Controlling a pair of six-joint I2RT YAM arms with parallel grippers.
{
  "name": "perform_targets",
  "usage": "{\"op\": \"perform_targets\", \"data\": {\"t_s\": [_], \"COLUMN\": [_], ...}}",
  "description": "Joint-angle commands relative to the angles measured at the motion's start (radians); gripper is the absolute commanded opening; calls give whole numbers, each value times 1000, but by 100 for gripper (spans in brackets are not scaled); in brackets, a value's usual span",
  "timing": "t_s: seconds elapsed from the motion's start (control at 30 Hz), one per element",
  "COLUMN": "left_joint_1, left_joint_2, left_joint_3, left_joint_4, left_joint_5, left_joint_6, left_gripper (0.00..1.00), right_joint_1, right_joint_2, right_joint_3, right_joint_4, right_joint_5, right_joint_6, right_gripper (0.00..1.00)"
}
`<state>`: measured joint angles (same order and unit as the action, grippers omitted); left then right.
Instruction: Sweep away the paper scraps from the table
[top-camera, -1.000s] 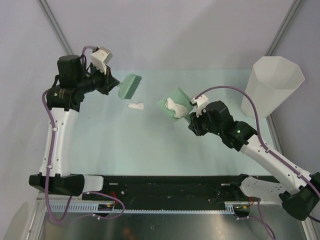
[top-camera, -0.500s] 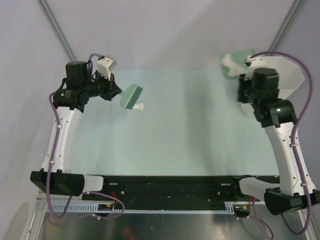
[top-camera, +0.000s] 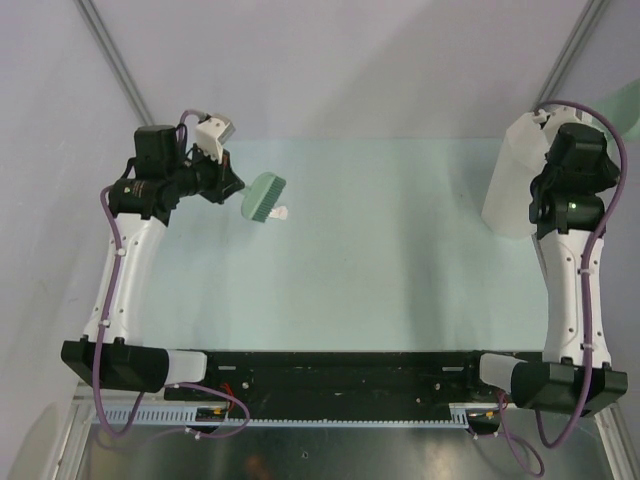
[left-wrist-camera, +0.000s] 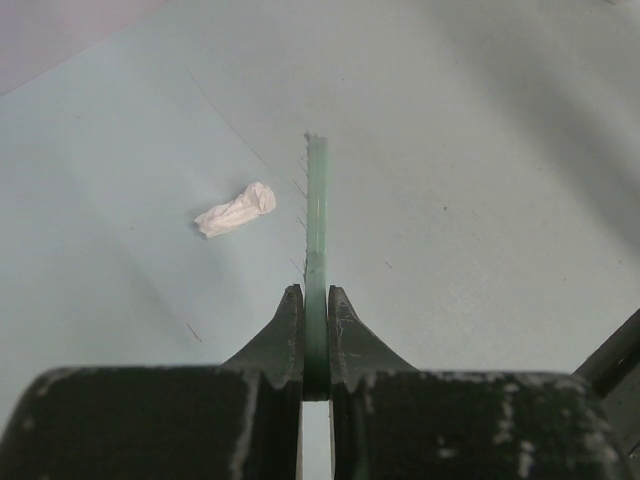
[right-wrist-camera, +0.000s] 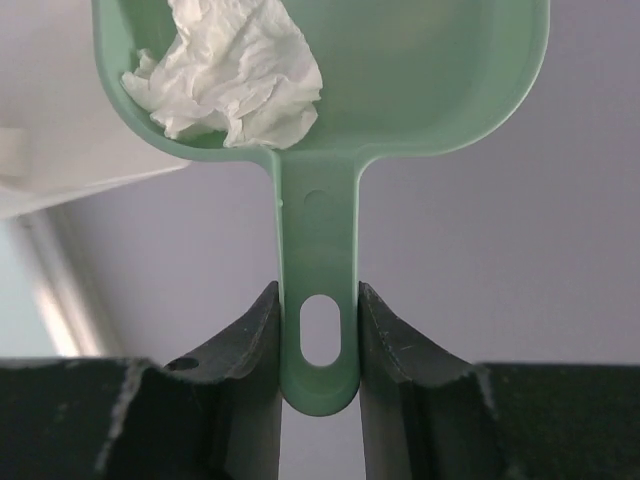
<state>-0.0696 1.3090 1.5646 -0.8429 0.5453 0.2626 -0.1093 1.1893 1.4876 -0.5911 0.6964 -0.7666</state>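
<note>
My left gripper (left-wrist-camera: 316, 300) is shut on the thin handle of a green brush (top-camera: 263, 194), held well above the table (top-camera: 380, 250) at the back left. One crumpled white paper scrap (left-wrist-camera: 235, 211) lies on the table to the left of the brush blade (left-wrist-camera: 317, 200); in the top view this paper scrap (top-camera: 282, 212) peeks out beside the brush head. My right gripper (right-wrist-camera: 318, 300) is shut on the handle of a green dustpan (right-wrist-camera: 400, 70), raised high at the back right. A crumpled white paper wad (right-wrist-camera: 232, 75) lies in the pan's left side.
A tall white faceted bin (top-camera: 515, 180) stands at the table's back right corner, partly hidden behind my right arm (top-camera: 570, 200). Its white rim (right-wrist-camera: 60, 170) shows at the left of the right wrist view. Grey walls surround the table; a black rail (top-camera: 340, 375) runs along the near edge.
My right arm has swung from the table's middle up to the back right, carrying the dustpan with paper to the bin. The left gripper and brush shifted slightly, now over the lone scrap.
</note>
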Motion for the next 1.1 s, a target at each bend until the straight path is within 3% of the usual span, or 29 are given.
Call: {"op": "perform_targets", "data": {"t_s": [0.0,0.17,0.33,0.47,0.57,0.83,0.97,1.07], "left_joint_1": [1,1,2,1,1,1,1,-2], "left_joint_2": [-24,-30,-56,-54,-44,-40,-33,-17], "left_joint_3": [-12,-15,-20,-21,-17,-31,-40,-51], "left_joint_4": [21,21,19,19,19,19,21,24], "left_joint_5": [28,22,-5,-2,7,8,-5,-63], "left_joint_6": [6,13,43,58,55,69,70,63], "left_gripper": [0,0,0,0,0,0,0,0], "right_joint_1": [-30,-44,-49,-53,-56,-61,-35,46], "right_joint_2": [15,64,73,35,6,13,7,-25], "right_joint_3": [-3,-52,-56,-72,-147,-150,-150,-81], "right_joint_4": [318,438,416,239,253,169,230,254], "right_joint_5": [103,8,-40,-146,-130,-161,-112,-121], "right_joint_6": [-412,-707,-809,-746,-775,-769,-682,-529], "right_gripper": [0,0,0,0,0,0,0,0]}}
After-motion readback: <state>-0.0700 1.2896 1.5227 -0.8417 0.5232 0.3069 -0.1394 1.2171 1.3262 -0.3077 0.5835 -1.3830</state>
